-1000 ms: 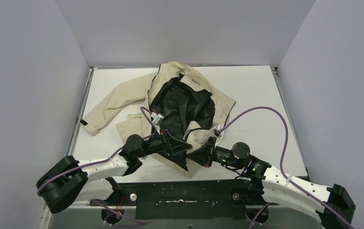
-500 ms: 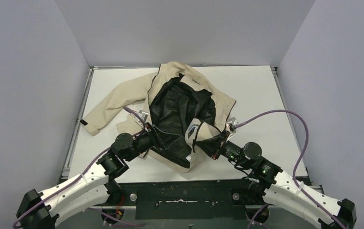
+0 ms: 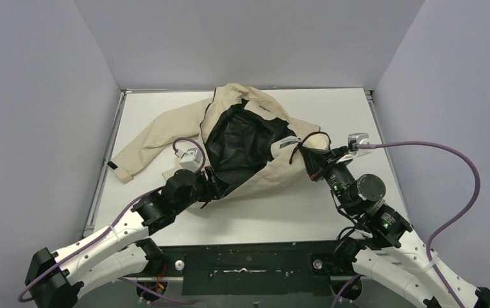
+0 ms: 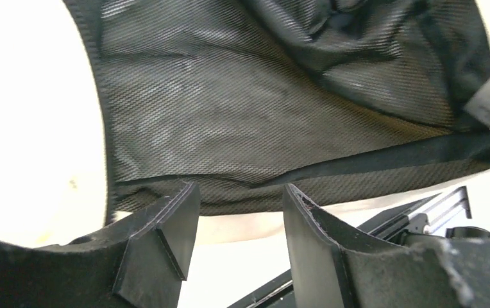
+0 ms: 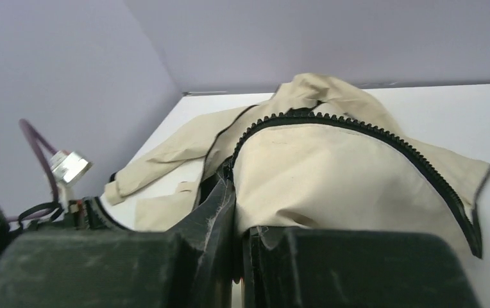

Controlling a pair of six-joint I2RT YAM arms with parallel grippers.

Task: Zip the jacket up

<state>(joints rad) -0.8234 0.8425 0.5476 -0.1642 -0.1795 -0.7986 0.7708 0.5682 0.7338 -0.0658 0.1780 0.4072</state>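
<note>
White tabletop (image 3: 358, 115), boxed in by pale grey walls (image 3: 37, 96), bore the jacket (image 3: 249, 138) toward its middle and back, open with the black lining up. The right gripper (image 3: 308, 158) pinched the jacket's right front edge, fingers pressed together, probably to pull that side taut for the zipper. The left gripper (image 3: 213, 185) sat at the opposite hem. Only the left wrist view showed its fingers (image 4: 165, 237) spread apart before the mesh lining (image 4: 242, 128); only the right wrist view revealed the zipper teeth (image 5: 409, 155) curving along the lifted edge.
</note>
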